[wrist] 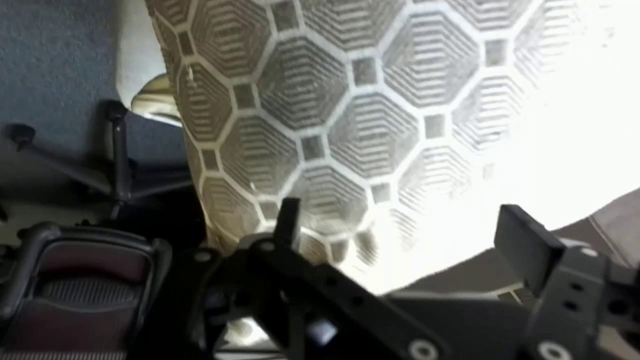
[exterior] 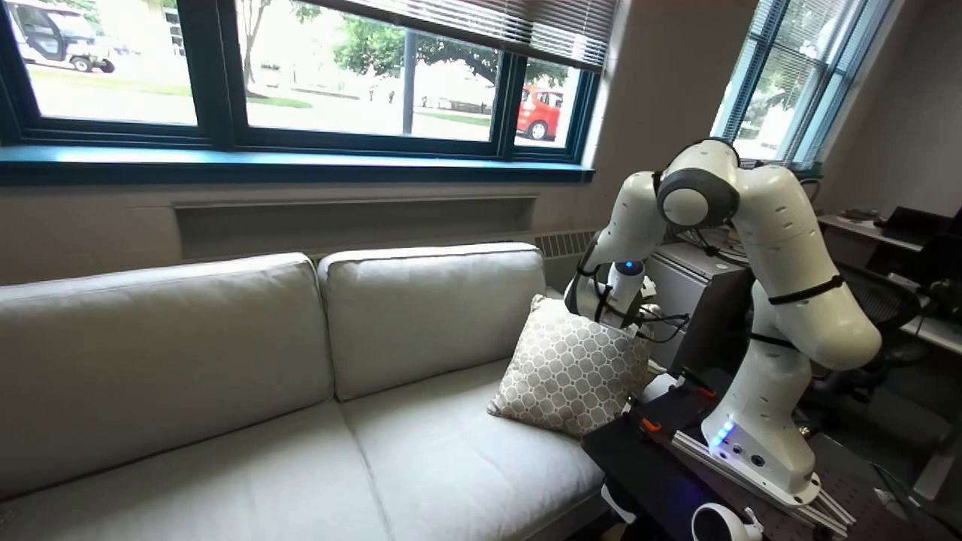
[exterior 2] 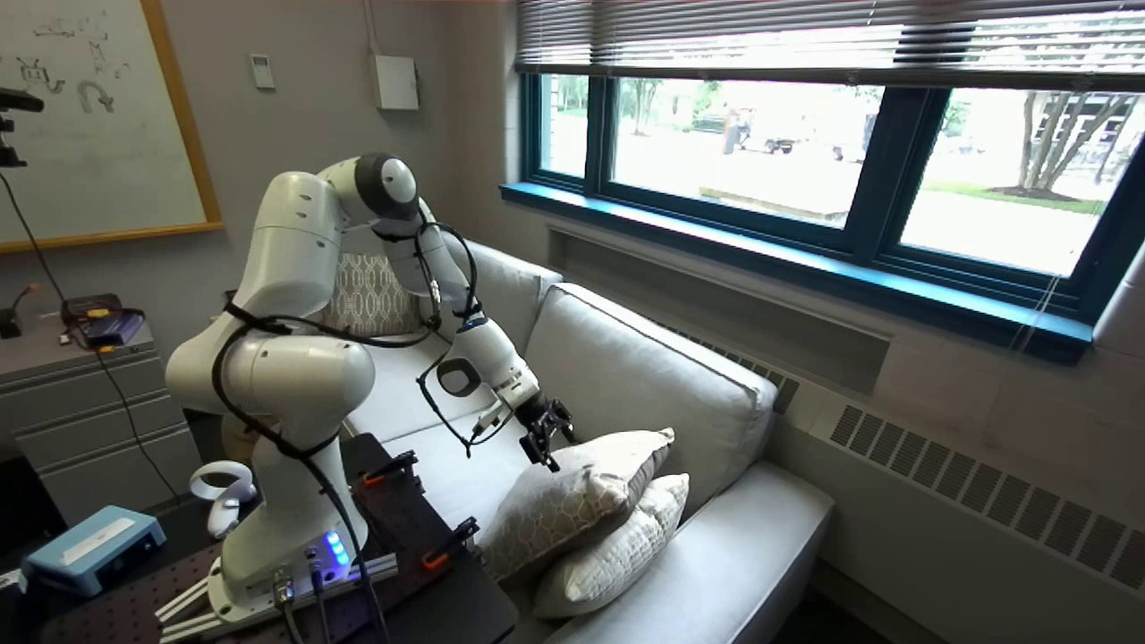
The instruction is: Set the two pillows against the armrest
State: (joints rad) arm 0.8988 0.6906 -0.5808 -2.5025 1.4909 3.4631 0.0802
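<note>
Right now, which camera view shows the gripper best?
The wrist view: the gripper is large in the foreground, its fingers plainly apart. In an exterior view it appears smaller, by the honeycomb-patterned pillow; in an exterior view where that pillow seems to hide it, the arm shows instead.

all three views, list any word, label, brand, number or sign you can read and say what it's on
Nothing can be read in any view.
Whiteboard: marker drawings and small marks, no word I can make out.
White label on the blue box: too small and blurred to read.
Small wall unit: any print is too small to read.
Octagon-patterned pillow: pattern only, no lettering visible.
</note>
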